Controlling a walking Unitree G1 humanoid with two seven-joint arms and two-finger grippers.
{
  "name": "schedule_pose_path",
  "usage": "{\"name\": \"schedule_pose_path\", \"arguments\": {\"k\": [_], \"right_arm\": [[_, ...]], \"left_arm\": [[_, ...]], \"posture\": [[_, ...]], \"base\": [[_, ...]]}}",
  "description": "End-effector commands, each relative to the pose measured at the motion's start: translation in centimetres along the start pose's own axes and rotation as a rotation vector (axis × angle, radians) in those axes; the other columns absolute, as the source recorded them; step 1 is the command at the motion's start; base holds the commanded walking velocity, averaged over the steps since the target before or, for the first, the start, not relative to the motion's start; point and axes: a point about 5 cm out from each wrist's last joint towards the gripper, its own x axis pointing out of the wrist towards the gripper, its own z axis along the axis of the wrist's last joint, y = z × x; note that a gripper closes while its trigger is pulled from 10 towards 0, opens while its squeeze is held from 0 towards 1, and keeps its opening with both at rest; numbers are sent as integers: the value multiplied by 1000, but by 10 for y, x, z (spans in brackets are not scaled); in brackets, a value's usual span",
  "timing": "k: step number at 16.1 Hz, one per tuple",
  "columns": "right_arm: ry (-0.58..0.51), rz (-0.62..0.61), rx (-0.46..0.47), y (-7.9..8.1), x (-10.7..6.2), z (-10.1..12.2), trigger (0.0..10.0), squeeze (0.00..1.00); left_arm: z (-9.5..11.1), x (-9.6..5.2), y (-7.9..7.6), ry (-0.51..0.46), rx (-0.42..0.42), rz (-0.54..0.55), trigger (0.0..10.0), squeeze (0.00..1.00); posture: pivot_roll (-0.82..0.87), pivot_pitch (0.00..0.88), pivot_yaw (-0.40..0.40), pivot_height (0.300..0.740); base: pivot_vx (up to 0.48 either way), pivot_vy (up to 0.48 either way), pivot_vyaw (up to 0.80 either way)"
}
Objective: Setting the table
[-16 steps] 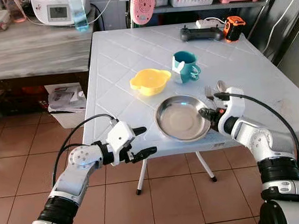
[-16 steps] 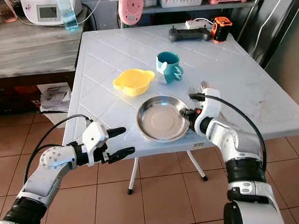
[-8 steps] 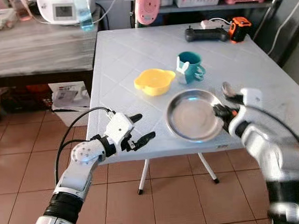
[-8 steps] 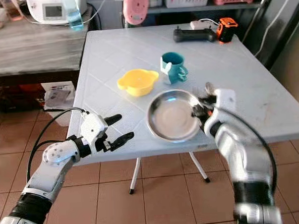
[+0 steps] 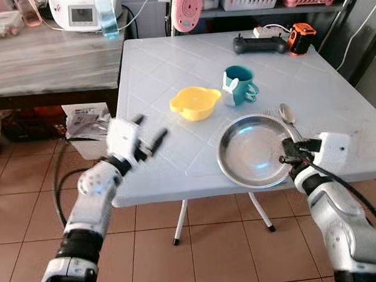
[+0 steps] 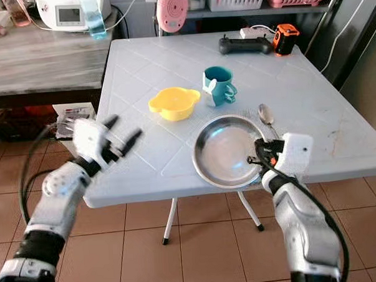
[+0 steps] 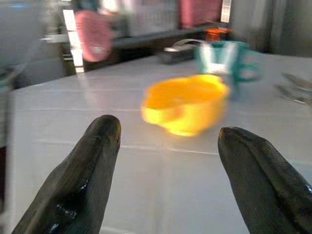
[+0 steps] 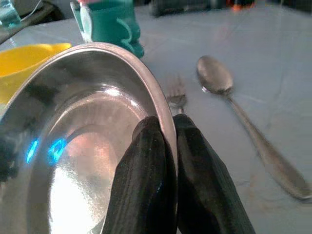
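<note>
**Right gripper pinching the plate rim; left gripper spread over the table's left edge**

Your right gripper (image 8: 163, 146) has its two black fingers pressed together on the rim of the steel plate (image 5: 251, 149), one finger inside the rim and one outside. You can see the grip at the plate's right edge, near the table's front edge. The plate is held tilted over the white table (image 5: 166, 73), close to the front.

Just beyond your right gripper, a spoon (image 5: 287, 116) and a fork (image 8: 176, 92) lie on the table beside the plate's right side; the fork sits between plate and spoon, mostly hidden from the head camera.

Your left gripper (image 7: 168, 141) is spread wide and holds nothing. It hovers at the table's left edge, pointed toward the yellow bowl (image 5: 195, 102), well apart from it. The arm is blurred.

Behind the plate stands the teal mug (image 5: 238, 84), just right of the yellow bowl. At the far edge lie a black controller (image 5: 259, 44) and an orange-and-black tool (image 5: 301, 36).
</note>
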Motion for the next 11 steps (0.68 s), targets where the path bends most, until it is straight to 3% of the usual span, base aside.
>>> {"name": "schedule_pose_path", "arguments": {"k": [1, 3, 9, 11], "right_arm": [[-27, -20, -28, -1, -3, 4, 6902, 0], [-102, -77, -69, -2, -7, 11, 10000, 0], [-278, -114, -168, 22, -16, 35, 10000, 0], [-275, -126, -161, 25, -24, 33, 10000, 0]], "left_arm": [[-3, -1, 4, 15, -2, 43, 10000, 0], [-5, 1, 7, 19, 36, 163, 10000, 0], [-9, 8, 0, 17, -24, 322, 10000, 0], [-10, 8, 0, 20, -42, 372, 10000, 0]], "posture": [[95, 77, -35, 740], [96, 77, -37, 740], [89, 74, -32, 740], [88, 74, -34, 740]], "base": [[0, 0, 0], [0, 0, 0], [0, 0, 0], [0, 0, 0]]}}
